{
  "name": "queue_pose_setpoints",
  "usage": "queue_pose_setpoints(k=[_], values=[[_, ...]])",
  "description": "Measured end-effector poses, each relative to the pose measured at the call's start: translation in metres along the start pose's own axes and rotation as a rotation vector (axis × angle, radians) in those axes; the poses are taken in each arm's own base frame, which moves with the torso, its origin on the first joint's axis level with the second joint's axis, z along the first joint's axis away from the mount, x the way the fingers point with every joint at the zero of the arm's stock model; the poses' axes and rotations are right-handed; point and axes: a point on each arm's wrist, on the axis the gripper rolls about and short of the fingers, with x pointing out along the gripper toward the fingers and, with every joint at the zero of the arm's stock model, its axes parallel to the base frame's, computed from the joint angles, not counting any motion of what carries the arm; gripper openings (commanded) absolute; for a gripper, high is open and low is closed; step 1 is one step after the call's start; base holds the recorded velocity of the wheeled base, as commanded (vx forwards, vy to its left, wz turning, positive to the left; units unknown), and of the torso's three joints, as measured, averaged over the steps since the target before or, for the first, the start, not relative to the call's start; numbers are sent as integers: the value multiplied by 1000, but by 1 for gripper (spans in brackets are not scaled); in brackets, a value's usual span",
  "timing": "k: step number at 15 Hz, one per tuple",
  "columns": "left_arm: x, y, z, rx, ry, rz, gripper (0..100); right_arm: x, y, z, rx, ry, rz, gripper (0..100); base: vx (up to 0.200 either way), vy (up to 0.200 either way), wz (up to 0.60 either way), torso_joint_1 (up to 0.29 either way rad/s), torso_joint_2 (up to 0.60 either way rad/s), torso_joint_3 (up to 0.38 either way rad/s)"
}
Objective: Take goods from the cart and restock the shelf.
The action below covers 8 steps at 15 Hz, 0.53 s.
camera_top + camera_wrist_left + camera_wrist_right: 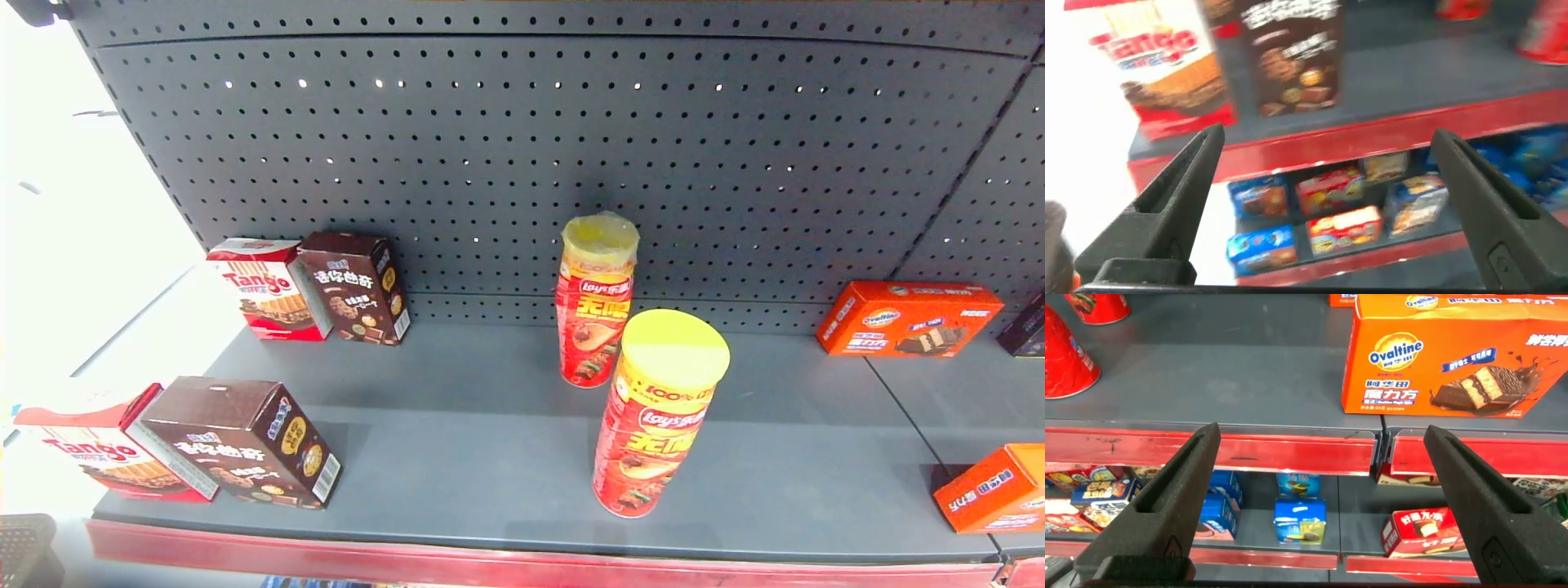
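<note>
Left claw (1327,135) spread wide, gripping nothing, facing a red front edge (1372,137); right claw (1323,431) likewise; bare shelf (473,441) at nine o'clock of the front chip can (653,416).

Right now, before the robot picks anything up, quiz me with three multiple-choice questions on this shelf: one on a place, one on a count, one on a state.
1. The front chip can stands:
A. right of the back can, nearer the front of the shelf
B. behind the back can
C. on its side

2. Chip cans on the shelf:
A. one
B. two
C. four

3. The right arm's jaws are:
A. shut on a can
B. shut, empty
C. open, holding nothing

Answers: A, the head view shows it upright, right of and in front of the other; B, two yellow-lidded cans stand there; C, the right wrist view shows the jaws wide apart with nothing between them.
</note>
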Motion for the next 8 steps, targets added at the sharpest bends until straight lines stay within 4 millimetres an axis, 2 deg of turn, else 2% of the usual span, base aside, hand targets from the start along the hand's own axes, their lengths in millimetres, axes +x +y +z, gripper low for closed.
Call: queue_pose_setpoints(k=[2,3,5,8], values=[[-1,4,-4,4,47,197,100,0,0,0,0,0,0,100,0,0,0,0,0,0],[-1,4,-4,1,57,213,100,0,0,0,0,0,0,100,0,0,0,0,0,0],[0,2,-5,-6,55,117,100,0,0,0,0,0,0,100,0,0,0,0,0,0],[0,2,-5,-8,56,101,100,0,0,0,-2,1,-2,100,0,0,0,0,0,0]])
